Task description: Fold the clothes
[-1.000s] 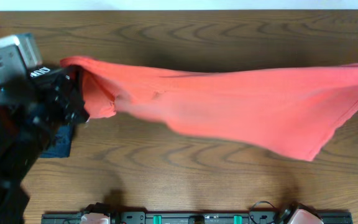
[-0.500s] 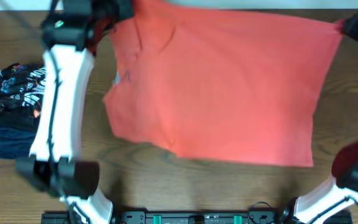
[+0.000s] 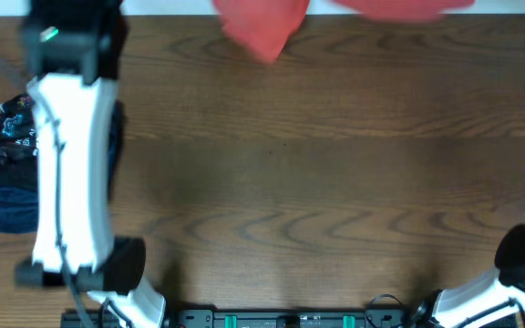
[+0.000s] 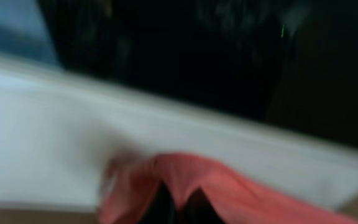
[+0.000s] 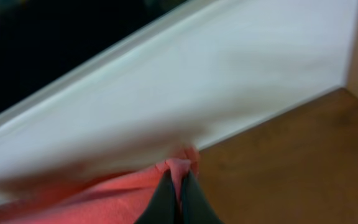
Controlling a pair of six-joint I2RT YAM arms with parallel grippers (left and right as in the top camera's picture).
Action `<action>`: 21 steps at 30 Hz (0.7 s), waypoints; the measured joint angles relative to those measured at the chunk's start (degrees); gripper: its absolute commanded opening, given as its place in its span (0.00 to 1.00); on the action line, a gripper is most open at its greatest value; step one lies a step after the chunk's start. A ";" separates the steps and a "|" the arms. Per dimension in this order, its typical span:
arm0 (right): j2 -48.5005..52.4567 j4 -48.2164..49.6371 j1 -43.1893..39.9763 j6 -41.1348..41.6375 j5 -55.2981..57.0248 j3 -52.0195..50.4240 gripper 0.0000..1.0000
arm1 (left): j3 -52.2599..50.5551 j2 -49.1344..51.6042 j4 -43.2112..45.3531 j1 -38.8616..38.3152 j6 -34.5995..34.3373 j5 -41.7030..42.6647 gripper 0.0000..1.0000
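Overhead, the T-shirt [image 3: 261, 27] is seen held at the table's [image 3: 335, 182] far edge, clamped by the left jaws and right jaws; a pinched corner could be lost if swung hard.

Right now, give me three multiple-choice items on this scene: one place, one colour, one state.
1. Where is the orange-red T-shirt in the overhead view?
A. along the far edge of the table
B. mid-table
C. at the near edge

2. What colour are the piled garments at the left?
A. white
B. navy and black with white print
C. yellow

3. How is the right end effector?
A. open, empty
B. shut on the T-shirt's fabric
C. shut on nothing

Answers: A, the shirt shows only at the top of the frame; B, dark printed cloth shows there; B, it pinches red cloth in the wrist view.
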 measured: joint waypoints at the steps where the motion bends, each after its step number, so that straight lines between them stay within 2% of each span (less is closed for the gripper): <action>1: -0.83 -3.41 -0.11 -0.76 0.74 0.39 0.01 | 0.59 -1.22 -4.83 0.11 0.13 0.22 0.06; 5: -1.01 -17.64 0.07 -4.81 5.18 -1.51 0.01 | 1.22 -3.82 -27.50 -0.04 0.13 0.83 0.06; 9: 1.60 -22.12 0.55 -6.97 10.54 -10.38 0.01 | -5.44 -0.98 -40.02 -1.70 0.20 0.98 0.07; 15: 3.54 -22.64 0.55 -7.87 17.51 -26.86 0.01 | -26.29 5.55 -42.88 -6.49 2.93 1.95 0.06; 21: 3.54 -21.64 -1.14 -6.91 21.51 -39.91 0.01 | -45.75 6.08 -43.34 -10.78 6.19 3.63 0.06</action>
